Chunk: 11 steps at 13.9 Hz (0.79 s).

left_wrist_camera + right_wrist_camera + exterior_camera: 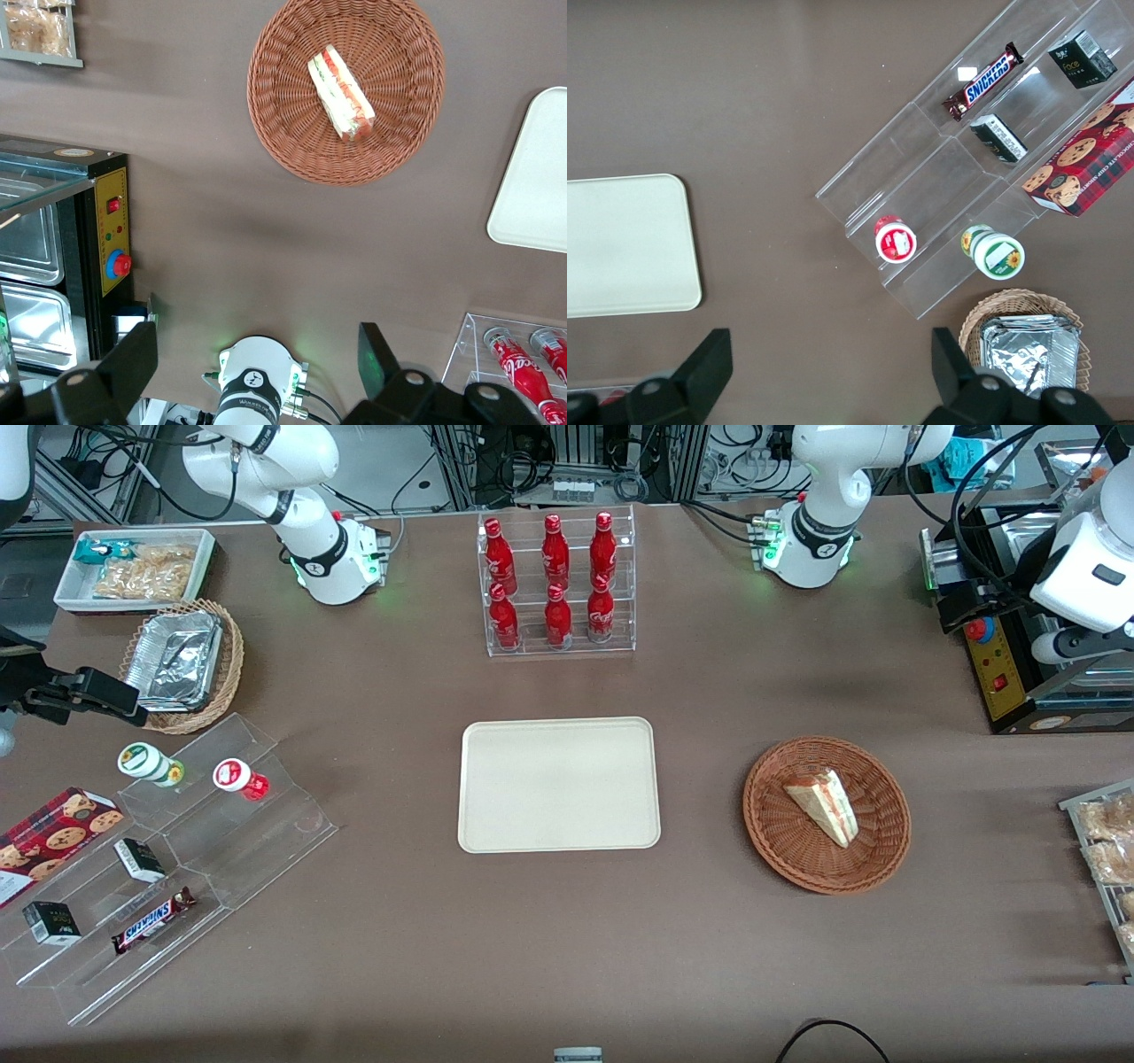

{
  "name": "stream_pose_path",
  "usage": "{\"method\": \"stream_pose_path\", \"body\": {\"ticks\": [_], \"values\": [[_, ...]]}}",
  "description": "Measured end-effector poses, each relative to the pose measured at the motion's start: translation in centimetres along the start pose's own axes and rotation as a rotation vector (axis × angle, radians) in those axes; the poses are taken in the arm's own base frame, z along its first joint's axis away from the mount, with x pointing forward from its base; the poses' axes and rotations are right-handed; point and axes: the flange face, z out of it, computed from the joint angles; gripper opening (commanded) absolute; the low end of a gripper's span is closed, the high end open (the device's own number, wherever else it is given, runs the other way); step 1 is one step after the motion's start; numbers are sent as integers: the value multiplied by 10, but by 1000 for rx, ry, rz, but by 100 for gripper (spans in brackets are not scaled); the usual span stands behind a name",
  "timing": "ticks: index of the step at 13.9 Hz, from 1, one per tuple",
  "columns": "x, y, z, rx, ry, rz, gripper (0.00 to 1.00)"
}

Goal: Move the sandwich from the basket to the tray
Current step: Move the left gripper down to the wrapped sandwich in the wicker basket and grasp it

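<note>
The end effector point(257, 359) hangs high above the brown tabletop point(266, 230), fingers point(133, 354) spread wide. The sandwich point(340, 92) lies in the wicker basket point(292, 133), well apart from the cream tray point(536, 177). Red bottles point(523, 367) stand in a clear rack.

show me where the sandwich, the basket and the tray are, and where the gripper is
sandwich point(824, 801), front view, on its white bread face.
basket point(780, 841), front view, on bare woven floor.
tray point(558, 784), front view, on its bare middle.
gripper point(257, 354), left wrist view, midway between its open fingertips, high above the table.

White arm, black tool point(257, 363) fingers
</note>
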Motion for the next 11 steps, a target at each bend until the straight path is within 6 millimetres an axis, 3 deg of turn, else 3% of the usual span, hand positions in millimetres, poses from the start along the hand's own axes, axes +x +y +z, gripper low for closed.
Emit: {"method": "stream_pose_path", "body": {"ticks": [5, 7, 9, 11], "values": [[1, -1, 2, 0, -4, -7, 100], [9, -5, 13, 5, -29, -62, 100], [29, -3, 42, 20, -81, -156, 100], [64, 9, 93, 37, -118, -237, 100]]}}
